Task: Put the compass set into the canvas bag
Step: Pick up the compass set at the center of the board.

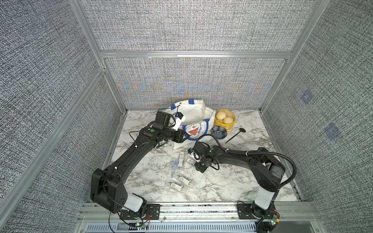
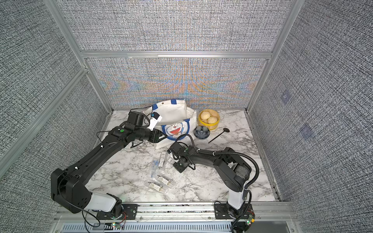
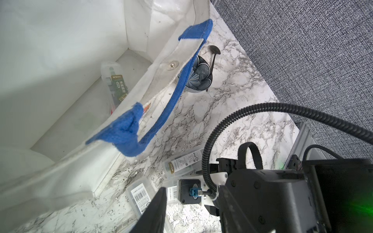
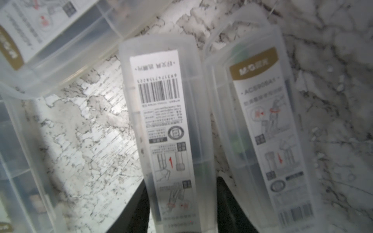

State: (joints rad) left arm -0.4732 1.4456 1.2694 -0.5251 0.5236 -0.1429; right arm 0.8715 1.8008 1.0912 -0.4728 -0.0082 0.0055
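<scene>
Grasp step: right gripper (image 4: pixel 182 187) clamped on a compass set (image 4: pixel 161 113) lying flat on the marble table (image 1: pixel 222 181), near the canvas bag (image 1: pixel 193 113).
Fingers (image 4: pixel 139 209) pinch the case's narrow width, apparently touching both sides (blurred). Clear, rigid, slick plastic, long and boxy: judge best to squeeze squarely, lift level, clear of the neighbouring case (image 4: pixel 260 121). Bag: soft off-white canvas, mouth open. Left gripper (image 1: pixel 182 136) at its near rim; hold indeterminable.

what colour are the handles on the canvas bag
Blue strap handles on the off-white canvas bag; clearest in the left wrist view.
</scene>
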